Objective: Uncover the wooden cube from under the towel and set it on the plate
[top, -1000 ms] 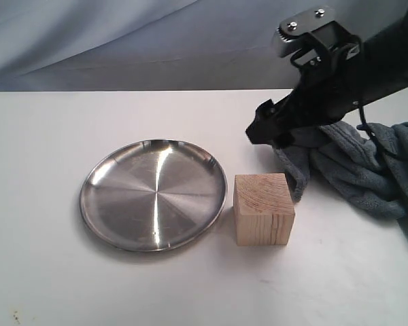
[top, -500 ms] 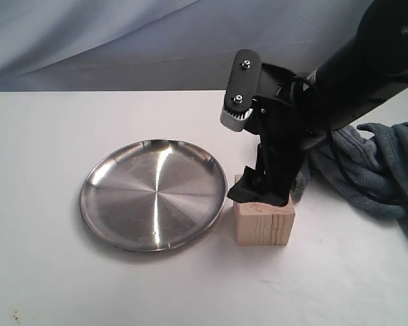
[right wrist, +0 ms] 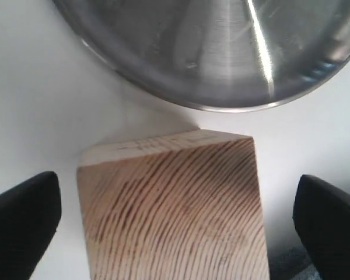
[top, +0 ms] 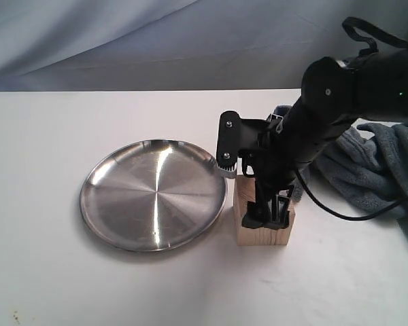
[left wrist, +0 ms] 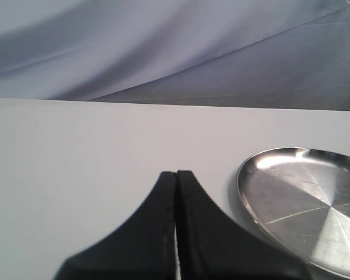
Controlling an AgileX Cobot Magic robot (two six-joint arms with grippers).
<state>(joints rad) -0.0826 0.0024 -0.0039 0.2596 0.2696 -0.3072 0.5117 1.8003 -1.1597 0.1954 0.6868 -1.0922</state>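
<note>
The wooden cube (top: 262, 236) stands uncovered on the white table, just right of the steel plate (top: 153, 193), which holds nothing. My right gripper (top: 265, 219) is open and lowered over the cube, one finger (right wrist: 23, 224) off each side with a gap to the wood. The cube's grained top (right wrist: 175, 204) fills the right wrist view, and the plate (right wrist: 210, 46) lies just beyond it. The blue-grey towel (top: 374, 170) lies bunched to the right, off the cube. My left gripper (left wrist: 176, 174) is shut on nothing above bare table, with the plate (left wrist: 303, 198) beside it.
A pale blue-grey cloth backdrop (top: 122, 41) hangs behind the table's far edge. A black cable (top: 340, 214) trails from the right arm across the table toward the towel.
The right arm has swung left from over the towel and dropped down onto the cube, its open fingers now either side of it. Cube, plate and towel have stayed put.
</note>
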